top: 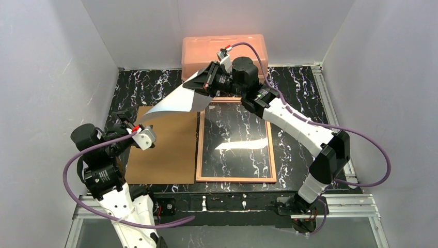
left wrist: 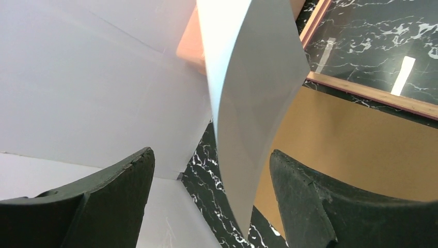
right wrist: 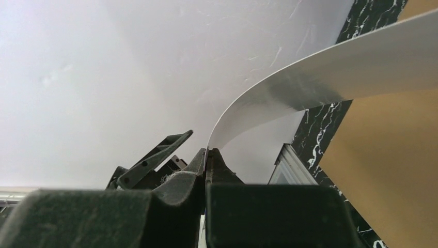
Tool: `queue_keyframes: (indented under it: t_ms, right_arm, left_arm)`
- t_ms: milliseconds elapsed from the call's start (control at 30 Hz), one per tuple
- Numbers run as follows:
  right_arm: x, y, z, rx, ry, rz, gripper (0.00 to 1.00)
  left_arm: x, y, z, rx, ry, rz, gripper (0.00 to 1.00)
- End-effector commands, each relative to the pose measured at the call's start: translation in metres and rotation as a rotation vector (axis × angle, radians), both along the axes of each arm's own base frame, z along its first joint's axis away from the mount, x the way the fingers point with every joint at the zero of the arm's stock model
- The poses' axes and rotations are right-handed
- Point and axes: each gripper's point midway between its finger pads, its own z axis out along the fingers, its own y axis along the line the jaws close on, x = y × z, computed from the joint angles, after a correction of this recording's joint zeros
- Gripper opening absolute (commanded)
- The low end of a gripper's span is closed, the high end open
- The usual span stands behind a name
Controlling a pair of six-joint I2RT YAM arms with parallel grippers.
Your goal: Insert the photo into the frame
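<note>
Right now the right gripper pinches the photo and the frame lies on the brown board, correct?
Not quite. The right gripper does pinch the photo, but the frame lies beside the brown board, not on it; the top view shows this.

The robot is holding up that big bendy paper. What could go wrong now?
Only the right hand pinches the photo, at one edge, so it might slip or crease where it bends.
The left hand is open around the loose edge; closing badly could crumple it.
The photo hangs beside the frame, nearer the backing board, so it could land wrong.
</note>
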Motion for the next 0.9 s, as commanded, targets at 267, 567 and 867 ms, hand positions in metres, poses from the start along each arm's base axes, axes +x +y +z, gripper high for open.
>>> queue_keyframes:
  t_ms: [267,567,867]
  right_arm:
    - [-0.04,-0.001,0.041,0.117,-0.047,0.084,0.08]
    - [-0.046,-0.004,0.047,0.125,-0.051,0.087,0.08]
    - [-0.058,0.003,0.033,0.097,-0.044,0.157,0.27]
  left_arm:
    - [0.001,-0.014,0.003,-0.092,0.108,-0.095,0.68]
    - [-0.005,-0.027,0.001,-0.206,0.258,-0.152,0.35]
    - [-0.009,-0.028,-0.007,-0.192,0.26,-0.148,0.0]
